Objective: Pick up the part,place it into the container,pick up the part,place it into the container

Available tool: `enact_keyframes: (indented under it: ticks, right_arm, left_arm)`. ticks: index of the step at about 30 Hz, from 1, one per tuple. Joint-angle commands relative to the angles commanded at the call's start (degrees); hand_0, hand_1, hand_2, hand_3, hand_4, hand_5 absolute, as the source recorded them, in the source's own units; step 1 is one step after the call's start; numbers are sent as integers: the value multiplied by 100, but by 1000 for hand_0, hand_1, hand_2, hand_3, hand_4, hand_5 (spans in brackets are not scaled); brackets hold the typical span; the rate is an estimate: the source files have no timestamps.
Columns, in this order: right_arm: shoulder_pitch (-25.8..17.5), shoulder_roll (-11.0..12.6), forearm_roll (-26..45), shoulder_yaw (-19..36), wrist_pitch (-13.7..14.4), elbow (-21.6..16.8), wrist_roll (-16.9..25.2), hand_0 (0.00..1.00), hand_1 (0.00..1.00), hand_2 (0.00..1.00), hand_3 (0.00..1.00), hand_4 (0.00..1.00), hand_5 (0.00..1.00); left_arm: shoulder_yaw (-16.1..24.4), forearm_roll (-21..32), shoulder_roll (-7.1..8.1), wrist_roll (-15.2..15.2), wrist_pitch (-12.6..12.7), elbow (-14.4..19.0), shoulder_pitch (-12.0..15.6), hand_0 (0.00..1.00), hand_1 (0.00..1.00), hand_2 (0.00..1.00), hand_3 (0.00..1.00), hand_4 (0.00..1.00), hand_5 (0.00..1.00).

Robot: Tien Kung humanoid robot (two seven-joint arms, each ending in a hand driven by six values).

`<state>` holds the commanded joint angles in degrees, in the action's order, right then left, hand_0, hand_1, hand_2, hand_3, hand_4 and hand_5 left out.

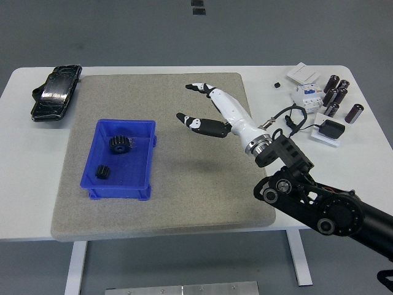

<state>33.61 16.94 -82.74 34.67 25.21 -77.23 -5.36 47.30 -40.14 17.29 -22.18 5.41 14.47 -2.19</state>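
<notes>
Right hand: we see the white right hand (212, 110) raised over the mat right of centre, fingers stretched toward the upper left of the frame, thumb spread below them, holding nothing.
Right arm: the black arm (319, 200) enters from the lower right corner and rises to a wrist with a looped cable.
Parts: we count two black gears, the larger gear (119, 144) in the upper half of the bin, the smaller gear (102, 172) near its lower left corner.
Container: the blue bin (149, 161) sits on the left part of the mat, well apart from the hand.
Surface: a grey felt mat (202, 196) covers most of the white table (362, 172).
Room: we see a grey floor beyond the table at the top of the frame.
Upper left: a black pouch (56, 92) lies on the bare table beside the mat.
Upper right: dark cylinders (338, 95), a white breaker unit (306, 97), white cards (303, 73) and a black adapter (330, 129) with its cord lie clustered.
</notes>
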Motion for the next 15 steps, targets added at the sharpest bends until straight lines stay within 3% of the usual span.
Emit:
enact_keyframes:
  ticks: [6, 15]
  right_arm:
    - [-551, 154, 1085, 355, -96, 406, 703, 787, 827, 813, 808, 816, 533]
    - [-864, 86, 2370, 529, -357, 528, 1357, 766, 804, 803, 805, 818, 534]
  left_arm:
    - [19, -40, 3, -12, -8, 0, 9, 682, 656, 622, 569, 685, 287]
    - [-6, -7, -27, 8, -2, -6, 46, 682, 656, 622, 569, 684, 285]
